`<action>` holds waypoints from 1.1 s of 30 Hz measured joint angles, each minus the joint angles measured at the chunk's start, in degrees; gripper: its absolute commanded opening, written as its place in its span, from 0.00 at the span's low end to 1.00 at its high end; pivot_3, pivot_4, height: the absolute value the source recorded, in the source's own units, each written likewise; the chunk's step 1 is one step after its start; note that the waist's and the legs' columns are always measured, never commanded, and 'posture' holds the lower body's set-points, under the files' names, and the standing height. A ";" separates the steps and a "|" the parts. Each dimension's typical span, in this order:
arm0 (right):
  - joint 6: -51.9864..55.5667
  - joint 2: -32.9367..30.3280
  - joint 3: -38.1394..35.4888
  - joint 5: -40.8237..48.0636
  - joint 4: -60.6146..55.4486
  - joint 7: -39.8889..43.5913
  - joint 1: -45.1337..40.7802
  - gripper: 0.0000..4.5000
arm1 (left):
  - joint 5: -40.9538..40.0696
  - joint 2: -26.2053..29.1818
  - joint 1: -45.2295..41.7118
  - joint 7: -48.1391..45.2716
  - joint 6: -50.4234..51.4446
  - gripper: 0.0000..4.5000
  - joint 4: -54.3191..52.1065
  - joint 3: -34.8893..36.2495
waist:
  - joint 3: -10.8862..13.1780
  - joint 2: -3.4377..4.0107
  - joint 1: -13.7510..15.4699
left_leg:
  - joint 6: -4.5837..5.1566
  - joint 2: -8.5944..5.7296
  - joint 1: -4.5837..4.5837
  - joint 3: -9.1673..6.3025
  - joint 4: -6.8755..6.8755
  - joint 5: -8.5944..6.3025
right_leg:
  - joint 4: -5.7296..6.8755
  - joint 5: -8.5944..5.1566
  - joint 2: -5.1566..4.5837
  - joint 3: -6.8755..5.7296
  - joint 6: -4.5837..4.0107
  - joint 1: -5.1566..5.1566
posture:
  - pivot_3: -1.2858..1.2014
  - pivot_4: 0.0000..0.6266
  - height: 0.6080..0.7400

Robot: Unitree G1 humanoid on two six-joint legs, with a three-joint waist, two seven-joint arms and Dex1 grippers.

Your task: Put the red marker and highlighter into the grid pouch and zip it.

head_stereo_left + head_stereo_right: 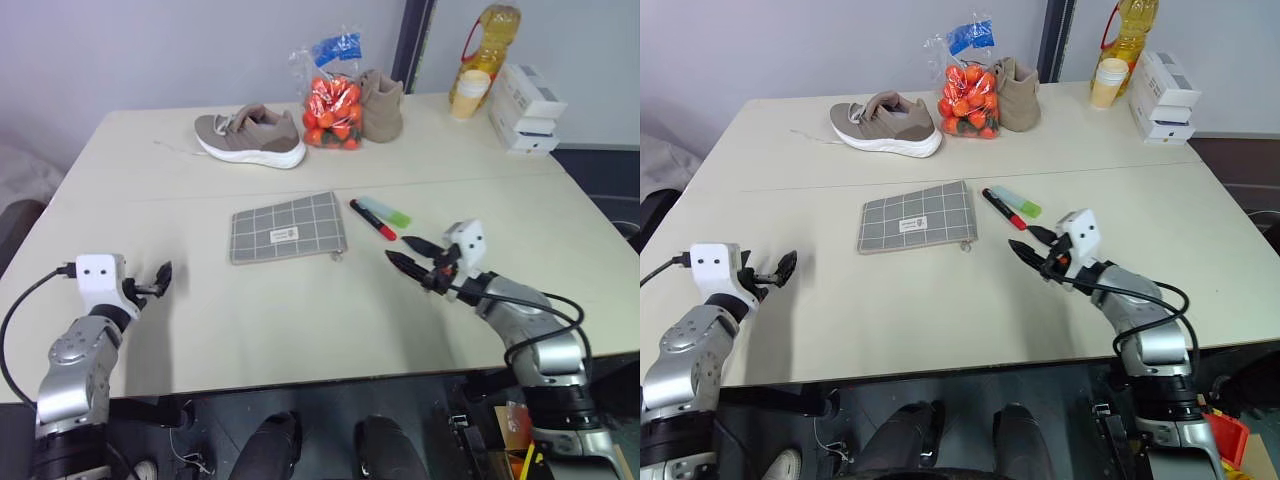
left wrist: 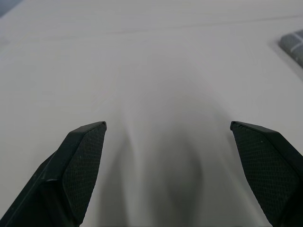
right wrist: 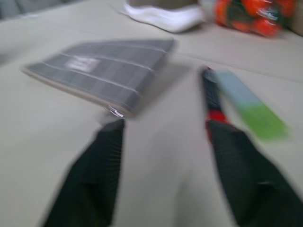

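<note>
Right wrist view: red marker (image 3: 211,101) beside highlighter (image 3: 248,106)

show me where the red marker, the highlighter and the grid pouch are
red marker (image 1: 371,219), left eye view, middle of its black barrel.
highlighter (image 1: 386,212), left eye view, its pale barrel.
grid pouch (image 1: 288,227), left eye view, centre of the fabric face.

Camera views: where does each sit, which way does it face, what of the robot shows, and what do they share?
Left and right eye views: head-mounted, looking forward and down at the table; both arms show.
Left wrist view: low over bare tabletop between the open left gripper; grid pouch corner.
Right wrist view: along the half-open right gripper toward grid pouch, red marker, highlighter.
Shared: the pouch.
</note>
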 measured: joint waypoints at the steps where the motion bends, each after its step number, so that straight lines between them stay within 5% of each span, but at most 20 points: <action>1: 0.36 0.40 1.40 -0.85 -0.07 -0.59 -1.02 0.11 | 0.59 0.25 -0.37 -0.23 -0.63 1.00 0.59 -0.47 | 0.00 0.00 -0.06 | 0.00 -0.01 0.00 0.01 0.00 0.00 | 0.00 0.00 0.00 0.01 0.00 -0.01 | 0.52 0.24 1.00; 2: 0.66 0.87 3.11 -2.25 -0.02 -1.51 -2.23 0.01 | 1.31 0.44 -0.62 -0.61 -1.33 1.00 0.99 -1.23 | 0.00 0.00 -0.16 | 0.00 -0.01 0.00 0.02 -0.02 0.00 | 0.00 0.00 0.00 0.02 0.01 -0.03 | 0.52 0.24 1.00; 16: -0.43 13.53 13.87 -15.65 18.54 -12.19 -19.54 0.01 | 5.73 2.52 -2.73 -4.12 -6.03 1.00 5.53 -4.64 | 0.00 -0.01 -0.33 | -0.02 -0.02 0.00 0.01 -0.12 0.01 | 0.10 0.02 0.04 0.03 0.01 -0.16 | 0.52 0.24 1.00; 28: 8.01 20.16 9.91 -14.69 30.38 -16.91 -25.36 0.01 | 7.37 4.75 -1.89 -5.56 -8.68 1.00 6.37 -5.79 | -0.04 -0.05 -0.26 | -0.02 -0.02 0.04 -0.01 -0.09 0.01 | 0.12 0.07 0.06 0.04 -0.05 -0.34 | 0.52 0.24 1.00; 33: 8.04 20.31 9.85 -14.84 30.03 -16.63 -25.04 0.01 | 14.08 10.19 -6.27 -10.18 -19.88 1.00 14.91 -12.26 | -0.05 -0.04 -0.19 | -0.03 -0.03 0.05 -0.01 -0.09 0.01 | 0.12 0.07 0.07 0.03 -0.05 -0.35 | 0.52 0.24 1.00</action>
